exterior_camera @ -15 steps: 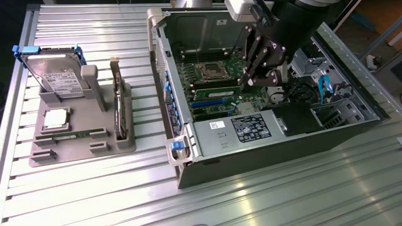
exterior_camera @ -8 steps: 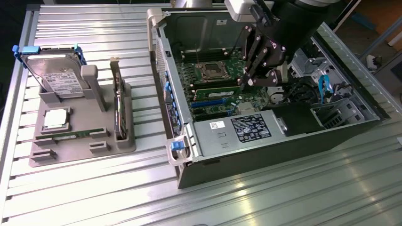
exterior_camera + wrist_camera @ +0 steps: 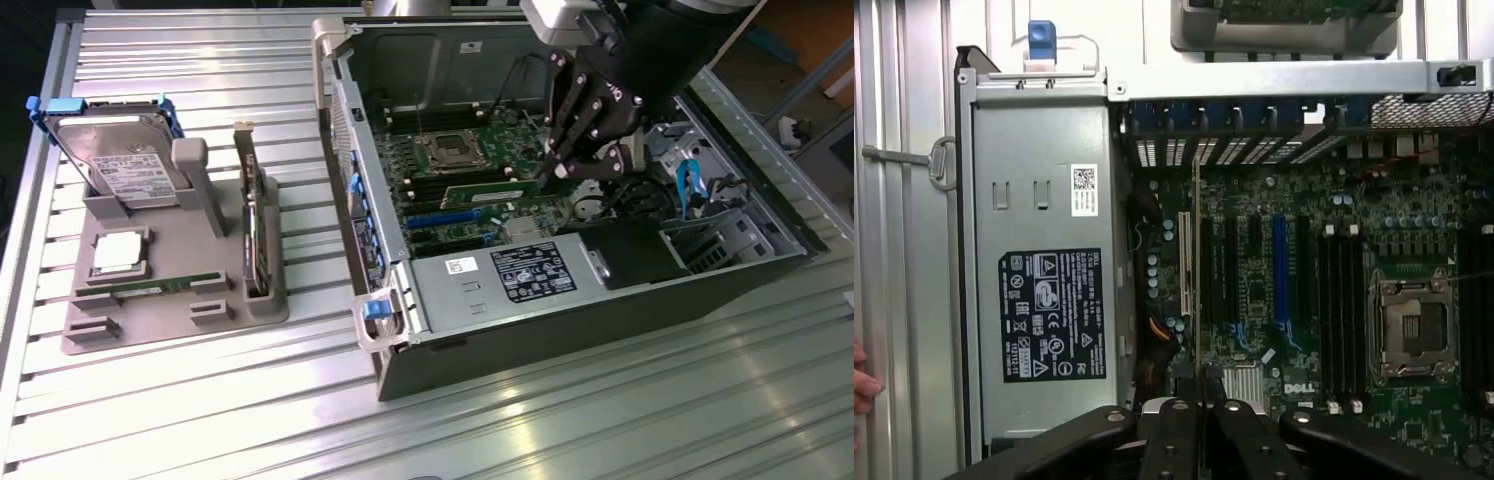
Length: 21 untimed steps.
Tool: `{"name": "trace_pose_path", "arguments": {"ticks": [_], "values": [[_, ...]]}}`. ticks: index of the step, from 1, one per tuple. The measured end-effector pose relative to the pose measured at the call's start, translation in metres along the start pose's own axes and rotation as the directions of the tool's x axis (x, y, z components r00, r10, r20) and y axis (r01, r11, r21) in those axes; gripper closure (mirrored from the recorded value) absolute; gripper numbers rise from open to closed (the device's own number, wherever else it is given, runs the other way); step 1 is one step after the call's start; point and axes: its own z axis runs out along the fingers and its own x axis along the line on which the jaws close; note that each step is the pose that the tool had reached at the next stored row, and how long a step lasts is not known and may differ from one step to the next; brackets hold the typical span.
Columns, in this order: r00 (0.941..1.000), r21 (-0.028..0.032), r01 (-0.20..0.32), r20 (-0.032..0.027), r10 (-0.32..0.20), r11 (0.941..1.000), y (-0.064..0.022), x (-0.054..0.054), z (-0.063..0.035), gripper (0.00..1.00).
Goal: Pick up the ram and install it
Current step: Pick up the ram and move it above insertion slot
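Note:
The ram (image 3: pixel 487 187) is a thin green stick held level inside the open computer case (image 3: pixel 400 330), just over the motherboard (image 3: pixel 467 215) beside the CPU socket (image 3: pixel 447 150). My gripper (image 3: pixel 563 172) reaches down into the case and is shut on one end of the stick. In the wrist view the ram (image 3: pixel 1197 270) appears edge-on as a thin line running away from my gripper (image 3: pixel 1199 405), over the expansion slots. The black memory slots (image 3: pixel 1339 310) lie beside the CPU socket (image 3: pixel 1409 325). Whether the stick touches a slot cannot be told.
A grey holder (image 3: pixel 174 320) at the exterior view's left carries a silver hard drive (image 3: pixel 127 165), a card with a bracket (image 3: pixel 254 230) and a processor (image 3: pixel 118 250). The power supply (image 3: pixel 534 272) and drive cage (image 3: pixel 714 240) crowd the case. Fingertips of a hand (image 3: pixel 862 385) show beside the case.

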Motion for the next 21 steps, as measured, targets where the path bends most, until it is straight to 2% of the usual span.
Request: {"name": "trace_pose_path", "arguments": {"ticks": [5,6,10,16,21], "values": [[1.0,0.0006,0.0,0.0002,0.0,1.0,-0.0021,0.0,0.0,0.88],[1.0,0.0033,0.0,0.0004,0.0,1.0,-0.0021,0.0,0.0,0.88],[1.0,0.0201,0.001,0.0007,-0.001,0.9998,-0.0021,0.0,0.0,0.88],[1.0,0.0204,0.001,0.0004,-0.001,0.9998,-0.0019,-0.001,-0.0001,0.88],[1.0,0.0205,0.001,0.0008,-0.001,0.9998,-0.0017,-0.012,0.0011,0.88]]}}
